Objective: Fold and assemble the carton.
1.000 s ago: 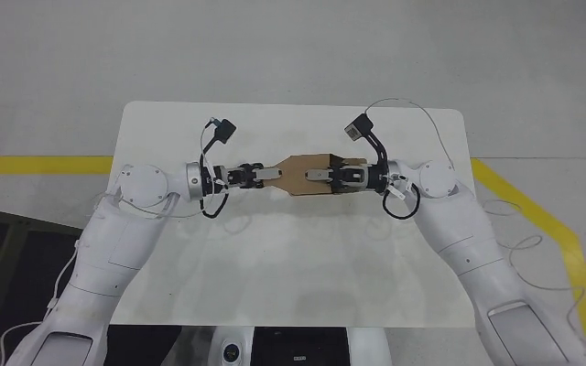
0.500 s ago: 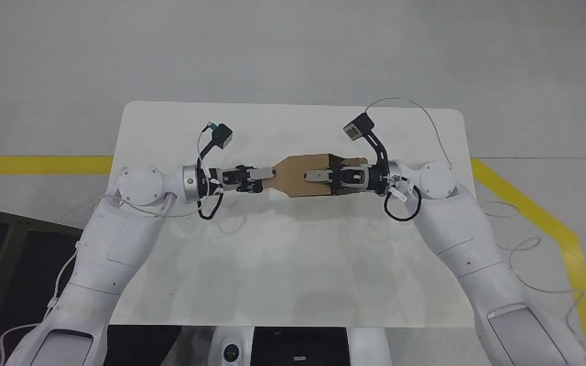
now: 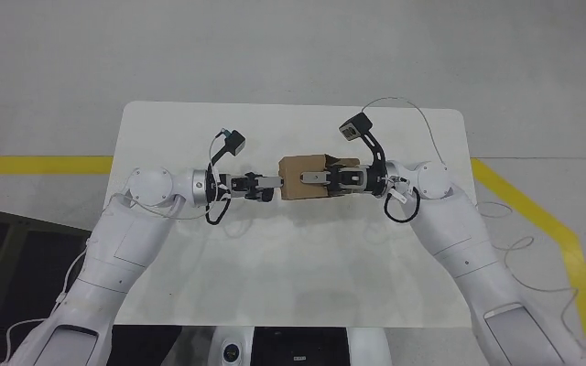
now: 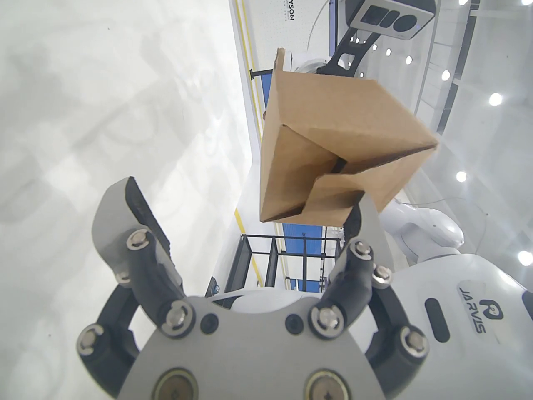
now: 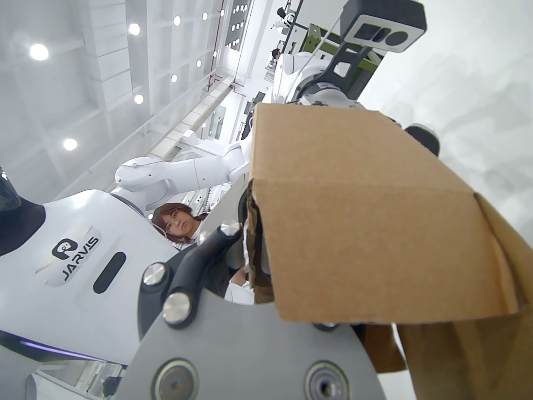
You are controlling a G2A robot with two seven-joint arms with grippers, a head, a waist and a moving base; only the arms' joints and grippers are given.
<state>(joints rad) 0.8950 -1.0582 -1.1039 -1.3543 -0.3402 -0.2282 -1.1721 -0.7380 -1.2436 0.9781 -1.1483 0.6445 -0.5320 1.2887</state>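
Observation:
The brown carton (image 3: 300,173) is held high above the middle of the white table (image 3: 275,274). My right gripper (image 3: 322,176) is shut on the carton's right-hand end; in the right wrist view one dark finger (image 5: 239,231) presses the cardboard wall (image 5: 366,226) and the other is hidden behind it. My left gripper (image 3: 273,183) is open at the carton's left end. In the left wrist view one fingertip (image 4: 366,214) touches the folded-in end flaps of the carton (image 4: 333,147), while the other finger (image 4: 137,210) stands apart from it.
Bare table top lies on all sides of the carton. A yellow floor line (image 3: 55,165) runs past the table's left edge and another (image 3: 522,206) past its right. The other arm's wrist camera (image 4: 389,12) sits behind the carton.
The left gripper moved right against the carton's left end. The tapered flap that stuck out there is now folded in, so the carton looks shorter. The right gripper kept its hold.

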